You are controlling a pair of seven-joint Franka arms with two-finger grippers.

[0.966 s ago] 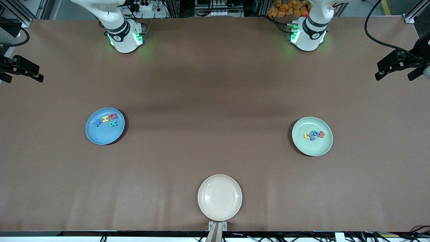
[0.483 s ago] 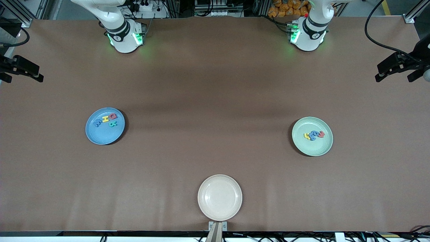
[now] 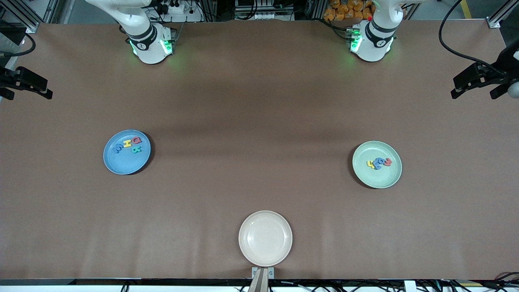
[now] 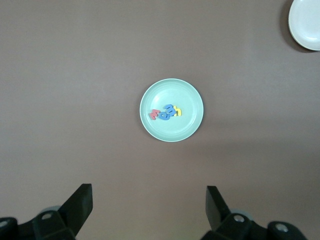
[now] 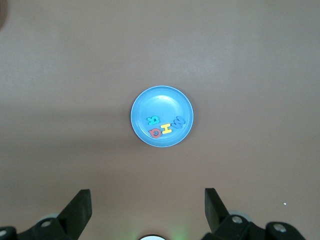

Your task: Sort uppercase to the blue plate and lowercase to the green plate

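- Table (image 3: 259, 121): plain brown.
- Blue plate (image 3: 125, 162): sky blue; holds teal R (image 3: 136, 149), yellow H (image 3: 127, 143), red Q (image 3: 137, 140), blue M (image 3: 118, 147).
- Green plate (image 3: 379, 178): pale mint; holds yellow h (image 3: 370, 164), two blue letters (image 3: 378, 163), red w (image 3: 387, 162).
- Cream plate (image 3: 265, 238): plain off-white.

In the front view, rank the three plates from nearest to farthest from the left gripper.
Left gripper, open, hangs high over the table at the left arm's end.
1. Green plate, at that end.
2. Cream plate, nearest the front camera.
3. Blue plate, toward the right arm's end.
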